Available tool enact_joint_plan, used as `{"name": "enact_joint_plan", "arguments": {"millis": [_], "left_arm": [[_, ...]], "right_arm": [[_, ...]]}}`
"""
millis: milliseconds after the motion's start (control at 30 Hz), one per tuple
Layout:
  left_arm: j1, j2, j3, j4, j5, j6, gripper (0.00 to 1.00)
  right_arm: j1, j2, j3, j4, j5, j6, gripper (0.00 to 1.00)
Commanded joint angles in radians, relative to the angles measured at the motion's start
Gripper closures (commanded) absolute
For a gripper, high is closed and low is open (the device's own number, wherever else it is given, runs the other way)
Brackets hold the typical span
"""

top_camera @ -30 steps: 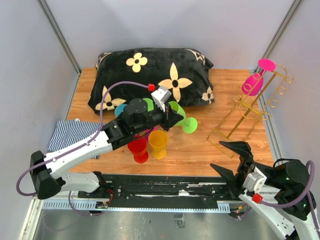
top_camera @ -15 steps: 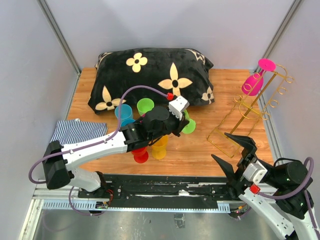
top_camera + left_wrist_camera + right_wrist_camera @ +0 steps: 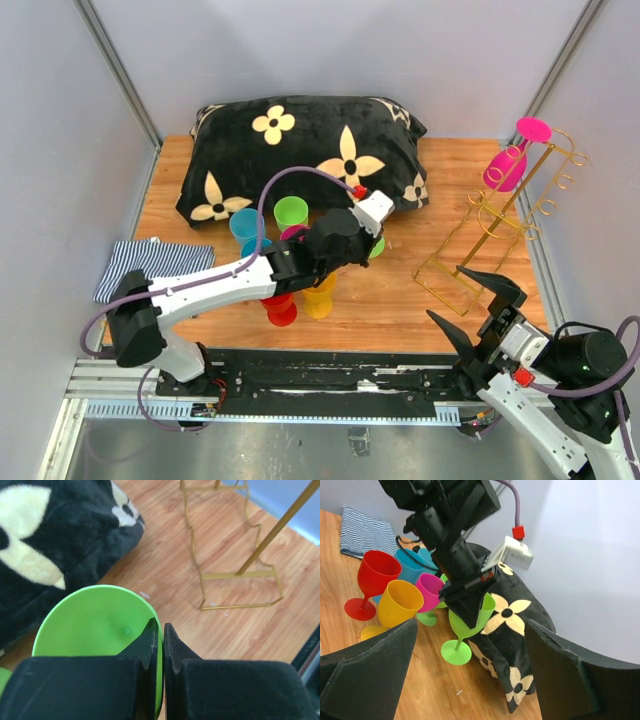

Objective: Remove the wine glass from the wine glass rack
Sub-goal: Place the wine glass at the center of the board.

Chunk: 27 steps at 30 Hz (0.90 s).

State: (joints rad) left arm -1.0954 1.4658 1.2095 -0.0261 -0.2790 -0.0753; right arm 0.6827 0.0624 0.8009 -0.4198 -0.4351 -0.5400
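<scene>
The left gripper [image 3: 159, 630] pinches the rim of the green glass [image 3: 95, 625], and the right gripper [image 3: 445, 293] is wide open, the wine glass rack [image 3: 501, 215] just ahead.

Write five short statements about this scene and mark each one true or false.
1. The pink wine glass hangs on the wine glass rack. True.
2. The right gripper holds a glass. False: it is open and empty.
3. The left gripper is closed on the green wine glass's rim. True.
4. The red wine glass lies on its side. False: it stands upright.
5. The striped cloth lies on the pillow. False: it lies on the table.
</scene>
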Motion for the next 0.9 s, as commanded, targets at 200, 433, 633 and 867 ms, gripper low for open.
{"name": "enact_joint_plan", "arguments": {"millis": [200,433,633,867], "left_arm": [[-0.004,0.181,0.052,-0.076,-0.13,0.019,0.99],[0.015,0.241,0.032,-0.055,-0.162,-0.023,1.0],[0.048,0.279,0.055,-0.079,-0.192,-0.06,0.98],[0.048,0.342,0.127,-0.205,-0.267,-0.097,0.9]], "right_arm": [[0.019,-0.007,-0.021,0.095,-0.024,0.058,0.11],[0.019,-0.001,-0.019,0.085,-0.03,0.059,0.1],[0.02,-0.012,-0.019,0.07,-0.029,0.066,0.1],[0.019,-0.011,-0.039,0.093,0.033,0.013,0.08]]}}
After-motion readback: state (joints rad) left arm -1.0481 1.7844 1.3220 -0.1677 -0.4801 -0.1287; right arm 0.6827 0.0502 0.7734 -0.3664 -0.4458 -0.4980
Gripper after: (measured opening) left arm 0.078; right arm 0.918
